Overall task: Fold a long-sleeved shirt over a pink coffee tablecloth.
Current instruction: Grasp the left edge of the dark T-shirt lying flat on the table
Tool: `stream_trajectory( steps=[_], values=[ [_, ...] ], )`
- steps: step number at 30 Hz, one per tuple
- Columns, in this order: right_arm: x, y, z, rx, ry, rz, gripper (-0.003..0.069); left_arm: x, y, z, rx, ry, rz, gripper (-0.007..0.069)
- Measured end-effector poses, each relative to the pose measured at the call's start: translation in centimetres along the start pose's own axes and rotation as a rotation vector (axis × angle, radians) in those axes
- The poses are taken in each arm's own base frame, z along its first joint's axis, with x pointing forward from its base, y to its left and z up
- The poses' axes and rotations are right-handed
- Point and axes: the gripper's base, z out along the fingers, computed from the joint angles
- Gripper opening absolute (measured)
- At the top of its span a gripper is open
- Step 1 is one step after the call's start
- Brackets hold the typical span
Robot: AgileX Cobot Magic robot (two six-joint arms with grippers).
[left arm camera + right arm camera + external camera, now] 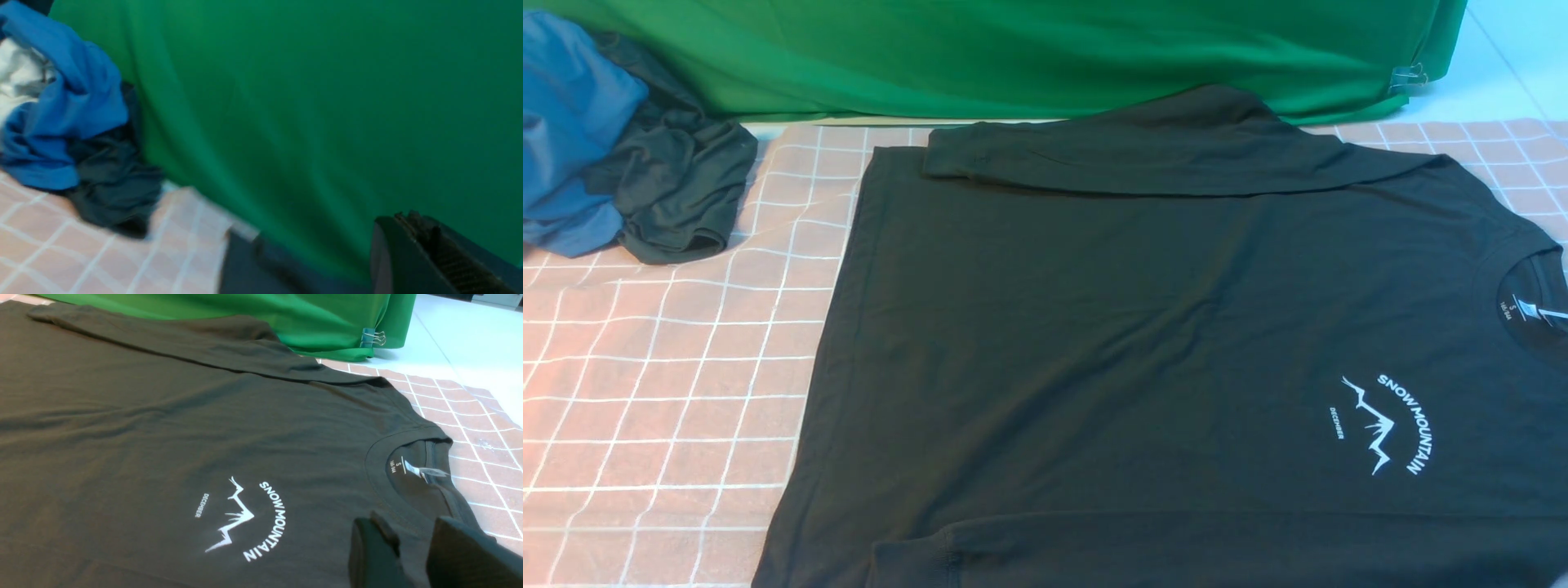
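Observation:
The long-sleeved shirt (1135, 327) lies flat, chest up, on the pink coffee tablecloth (670, 392), with its collar (1535, 302) to the right. Its white mountain logo (1388, 425) shows. The far sleeve (1135, 159) is folded across the top of the body, and the near sleeve (1176, 555) lies along the front edge. Neither gripper shows in the front view. My right gripper (408, 533) hovers open just by the collar (408, 473), nothing between its fingers. My left gripper (408, 220) is shut and empty, raised before the green cloth (327, 102).
A green cloth (1013, 49) hangs along the back, held by a metal clip (1409, 77). A blue garment (564, 122) and a smaller dark garment (678, 188) are bunched at the far left corner. Bare pink cloth lies left of the shirt.

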Motion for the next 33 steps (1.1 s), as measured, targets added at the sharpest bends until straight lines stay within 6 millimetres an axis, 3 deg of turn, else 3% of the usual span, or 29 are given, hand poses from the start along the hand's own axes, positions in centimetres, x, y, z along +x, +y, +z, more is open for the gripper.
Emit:
stream_trajectory(
  steps=[8,13,16,17,22,25,27,28,30,33],
  values=[
    [-2.7,-0.2,-0.4,-0.063,-0.3,0.56,0.0247,-2.2,-0.4,-0.3,0.062,-0.243,-0.142,0.0014],
    [-3.4,-0.4,-0.7,-0.071,-0.383,0.608,0.0247,-3.8,-0.9,-0.7,0.152,-0.406,-0.302,0.0014],
    [-3.6,-0.5,-0.7,-0.076,-0.408,0.633,0.0247,-4.7,-2.2,0.0,0.181,-0.331,-0.311,0.0014],
    [-3.6,-0.5,-0.8,-0.077,-0.415,0.638,0.0247,-5.6,-3.5,0.6,0.185,-0.238,-0.303,0.0014],
    [-4.3,-0.6,-1.0,-0.104,-0.464,0.698,0.0247,-7.4,-5.9,3.7,-0.007,0.113,-0.24,0.0014],
    [-7.5,-0.6,-2.2,-0.154,-0.455,0.683,0.0192,-7.5,-6.5,6.3,-0.174,0.398,-0.107,0.0014],
    [-8.7,-0.5,-2.4,-0.159,-0.418,0.639,0.016,-6.9,-6.4,7.3,-0.219,0.533,-0.046,0.0014],
    [-11.1,-0.4,-2.7,-0.172,-0.363,0.55,0.0087,-6.0,-6.5,8.9,-0.243,0.693,0.024,0.0014],
    [-13.7,-0.2,-2.5,-0.193,-0.233,0.446,0.0043,-4.2,-6.3,10.7,-0.244,0.923,0.09,0.0014],
    [-15.1,0.2,-1.3,-0.212,-0.068,0.361,0.0039,-2.2,-5.5,12.1,-0.24,1.087,0.128,0.0014]
  ],
)
